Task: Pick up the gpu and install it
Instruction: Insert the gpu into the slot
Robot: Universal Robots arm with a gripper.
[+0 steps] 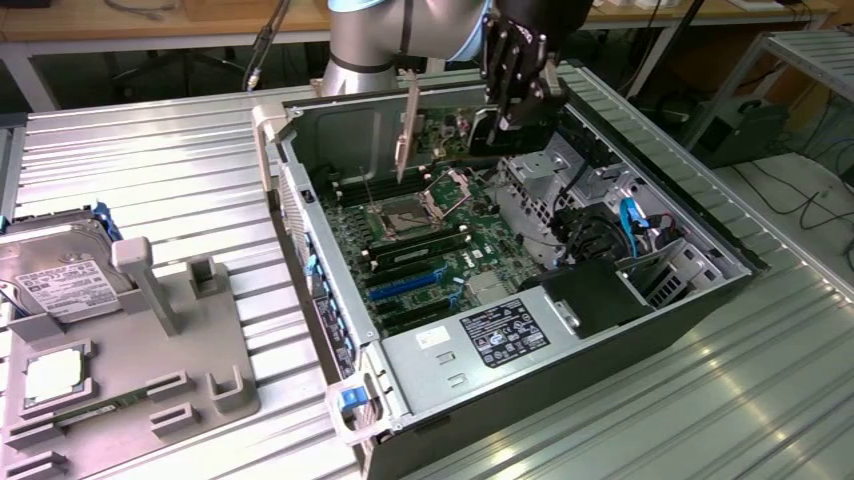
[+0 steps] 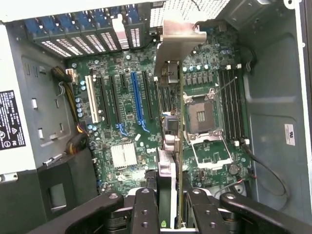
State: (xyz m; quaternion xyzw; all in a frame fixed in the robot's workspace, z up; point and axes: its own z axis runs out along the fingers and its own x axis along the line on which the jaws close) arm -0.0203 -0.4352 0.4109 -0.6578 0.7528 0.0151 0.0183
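1. At the exterior view's left, a grey moulded plastic fixture (image 1: 174, 330) with upright posts rests on the ribbed sheet-metal table (image 1: 174, 170). A boxy silver hard drive (image 1: 60, 275) with a white label stands in it. A square, metal-capped processor chip (image 1: 54, 375) lies flat in a recess nearer the camera.

2. In the centre, an open grey steel computer case (image 1: 441, 370) lies on its side. It exposes a green motherboard (image 1: 461, 225) (image 2: 126, 112) with a square, metal-framed socket (image 1: 400, 215) (image 2: 201, 114). In the wrist view, long, narrow expansion slots run side by side, one of them a blue slot (image 2: 138, 100).

3. The gpu (image 1: 407, 130) (image 2: 171, 146), a thin, flat dark card with a bare silver metal end bracket, is held on edge inside the open case and over the motherboard. In the wrist view its edge runs between the expansion slots and the socket. The bracket is at the end away from the fingers. Whether its lower edge touches a slot cannot be told.

4. The black, jointed gripper (image 1: 511, 115) (image 2: 171, 207) is clamped on the gpu, with a finger pressed against each flat face. It hangs from the smooth silver-grey arm (image 1: 387, 35) behind the case.

5. Towards the exterior view's right, blue flat cables (image 1: 627, 220) curve beside the case's perforated steel drive bays.
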